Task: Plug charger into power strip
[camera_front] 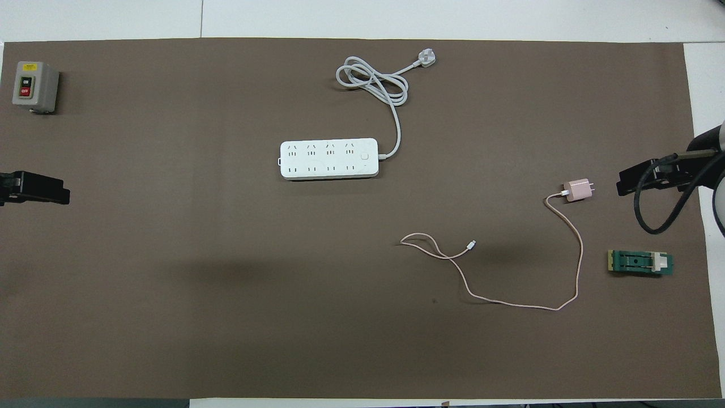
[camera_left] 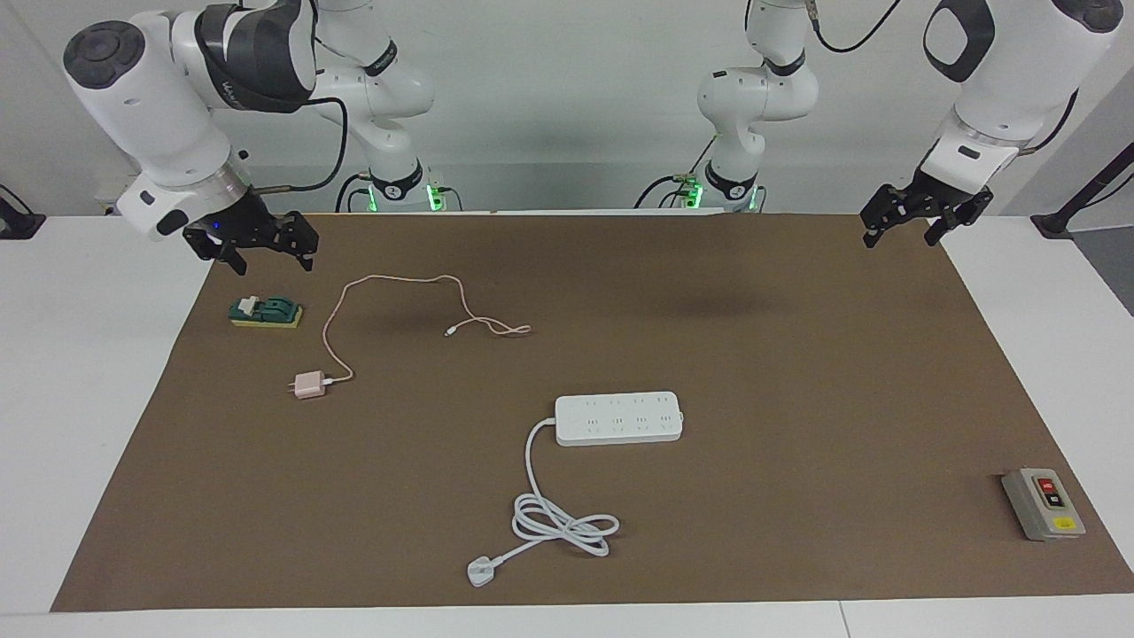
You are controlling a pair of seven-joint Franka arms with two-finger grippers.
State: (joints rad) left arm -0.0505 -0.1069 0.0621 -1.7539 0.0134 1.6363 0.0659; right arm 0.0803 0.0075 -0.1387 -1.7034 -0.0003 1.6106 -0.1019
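A white table is covered almost end to end by a brown mat. Two white robot arms stand at one long side.

The right arm's gripper hangs in the air over the mat, near the middle of its edge at the right arm's end, farther from the robots than a small green block. Its fingers are spread apart and hold nothing.

The left arm's gripper hangs over the mat, near the middle of its edge at the left arm's end, also spread open and empty.

Near the middle of the mat lies the power strip, a long white bar, sockets facing up. Its thick white cord runs away from the robots into a loose coil and ends in a flat white plug.

The charger, a small pale-pink cube, lies on the mat toward the right arm's end, well apart from the power strip and nearer to the robots than it. Its prongs point toward the mat's edge at that end. Its thin pink cable loops toward the robots, then toward the middle of the mat.

A grey switch box with red and black buttons sits at the left arm's end, farther from the robots than the strip.

The green block rests on the mat, nearer to the robots than the charger.
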